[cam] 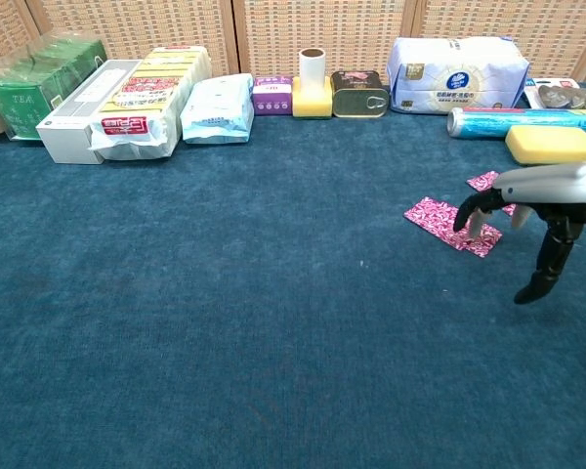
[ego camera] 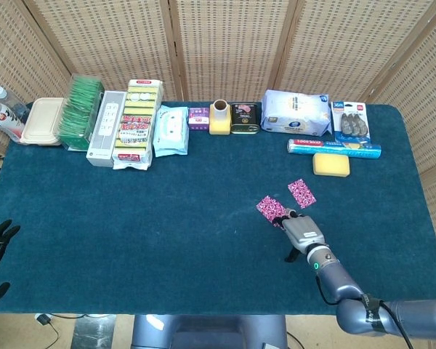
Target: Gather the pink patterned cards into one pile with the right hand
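Fingertips (cam: 466,224) of the right hand (ego camera: 299,231) rest on the nearer two pink cards (cam: 450,224), grasping nothing (third card (ego camera: 301,193) lies just beyond, apart).

A table (ego camera: 167,218) covered in dark teal cloth carries three pink cards (ego camera: 270,207) (ego camera: 301,192) right of center, a yellow sponge (ego camera: 330,164) at upper right, and packaged goods (ego camera: 138,122) along the top edge.

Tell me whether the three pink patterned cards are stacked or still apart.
One is still apart. The two nearer pink patterned cards, overlapping, and the farther one lie flat on the blue cloth, a gap between them; the right robot hand touches the nearer.
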### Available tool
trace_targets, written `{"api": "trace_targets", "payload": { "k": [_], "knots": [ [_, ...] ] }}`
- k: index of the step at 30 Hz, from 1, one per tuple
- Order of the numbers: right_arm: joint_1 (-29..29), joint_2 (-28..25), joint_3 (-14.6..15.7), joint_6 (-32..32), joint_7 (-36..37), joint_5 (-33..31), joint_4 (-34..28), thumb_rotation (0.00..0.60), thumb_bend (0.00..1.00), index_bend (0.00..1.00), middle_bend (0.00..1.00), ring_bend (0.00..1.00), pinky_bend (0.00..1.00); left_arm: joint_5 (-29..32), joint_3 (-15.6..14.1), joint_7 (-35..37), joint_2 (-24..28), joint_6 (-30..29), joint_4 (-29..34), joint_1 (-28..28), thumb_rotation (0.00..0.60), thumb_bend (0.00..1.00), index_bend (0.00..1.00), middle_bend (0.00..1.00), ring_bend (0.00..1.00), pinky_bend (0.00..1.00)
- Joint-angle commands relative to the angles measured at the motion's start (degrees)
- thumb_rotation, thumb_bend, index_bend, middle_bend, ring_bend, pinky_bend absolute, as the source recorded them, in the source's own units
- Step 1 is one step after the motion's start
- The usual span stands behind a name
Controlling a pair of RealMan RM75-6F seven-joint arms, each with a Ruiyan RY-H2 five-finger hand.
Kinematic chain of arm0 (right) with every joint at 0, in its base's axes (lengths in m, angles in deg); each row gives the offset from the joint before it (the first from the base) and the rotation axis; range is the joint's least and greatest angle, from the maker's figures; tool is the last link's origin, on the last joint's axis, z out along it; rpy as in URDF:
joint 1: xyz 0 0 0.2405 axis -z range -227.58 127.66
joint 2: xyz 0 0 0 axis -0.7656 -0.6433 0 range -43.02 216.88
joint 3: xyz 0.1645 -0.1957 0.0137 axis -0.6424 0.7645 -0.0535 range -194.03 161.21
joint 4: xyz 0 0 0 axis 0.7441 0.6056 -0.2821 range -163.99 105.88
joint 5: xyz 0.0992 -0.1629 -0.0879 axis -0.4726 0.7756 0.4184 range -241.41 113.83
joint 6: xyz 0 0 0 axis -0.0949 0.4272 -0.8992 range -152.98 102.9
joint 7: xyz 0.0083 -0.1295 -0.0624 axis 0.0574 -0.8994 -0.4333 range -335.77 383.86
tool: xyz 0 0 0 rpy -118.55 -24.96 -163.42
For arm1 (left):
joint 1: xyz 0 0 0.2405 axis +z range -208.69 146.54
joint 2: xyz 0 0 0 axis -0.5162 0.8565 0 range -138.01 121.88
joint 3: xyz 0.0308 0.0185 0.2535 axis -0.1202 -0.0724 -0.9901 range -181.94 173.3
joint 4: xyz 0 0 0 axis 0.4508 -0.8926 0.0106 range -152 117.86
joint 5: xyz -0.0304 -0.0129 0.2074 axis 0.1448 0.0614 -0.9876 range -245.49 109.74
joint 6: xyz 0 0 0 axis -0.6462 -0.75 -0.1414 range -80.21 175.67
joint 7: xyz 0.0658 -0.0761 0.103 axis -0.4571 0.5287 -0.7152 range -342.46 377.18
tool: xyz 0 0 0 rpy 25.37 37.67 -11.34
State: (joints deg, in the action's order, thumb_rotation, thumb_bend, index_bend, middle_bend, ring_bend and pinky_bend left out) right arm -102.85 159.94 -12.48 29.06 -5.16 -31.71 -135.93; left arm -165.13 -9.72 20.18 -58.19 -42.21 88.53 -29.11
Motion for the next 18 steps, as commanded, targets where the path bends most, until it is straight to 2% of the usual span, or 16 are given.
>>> {"api": "trace_targets", "payload": {
  "k": [1,5,18],
  "knots": [
    [0.4,0.4,-1.3,1.5,0.1,0.8,0.9,0.600,0.00,0.18,0.17,0.04,0.19,-0.3,-0.1,0.0,0.0,-0.1,0.0,0.1,0.600,0.08,0.00,0.00,0.00,0.04],
    [0.2,1.1,-2.1,1.0,-0.1,-0.5,2.2,0.600,0.00,0.18,0.14,0.00,0.19,-0.5,-0.2,0.1,0.0,-0.4,-0.2,0.2,0.600,0.08,0.00,0.00,0.00,0.04],
    [1.0,2.6,-2.1,-1.2,0.1,-0.4,4.4,0.600,0.00,0.15,0.14,0.00,0.18,-0.6,-0.2,0.4,0.1,-0.5,-0.3,0.2,0.600,0.07,0.00,0.00,0.00,0.04]
  ]
}}
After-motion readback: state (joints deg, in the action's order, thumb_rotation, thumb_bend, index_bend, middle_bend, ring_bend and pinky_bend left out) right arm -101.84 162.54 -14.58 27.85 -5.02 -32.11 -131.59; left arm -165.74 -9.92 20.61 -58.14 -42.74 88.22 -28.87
